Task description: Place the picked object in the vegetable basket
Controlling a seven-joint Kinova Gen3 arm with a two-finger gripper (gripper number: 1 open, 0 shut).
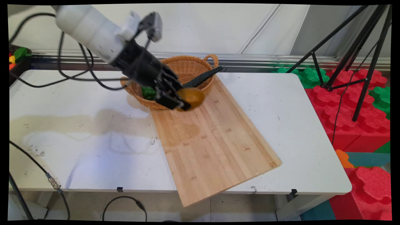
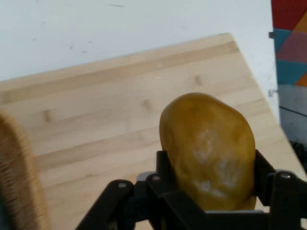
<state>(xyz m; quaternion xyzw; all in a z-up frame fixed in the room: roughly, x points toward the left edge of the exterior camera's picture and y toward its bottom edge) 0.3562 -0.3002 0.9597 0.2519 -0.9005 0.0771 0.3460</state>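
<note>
White table with a bamboo cutting board, wicker basket at its far end; red/green foam blocks at right. Gripper jaws clamped on a yellow-brown potato held over the board's far end beside the basket. Hand view shows potato pinched on both sides; main view alone shows the green item and dark cucumber in the basket.

White table, pale wall behind, black tripod, red and green foam blocks right.
</note>
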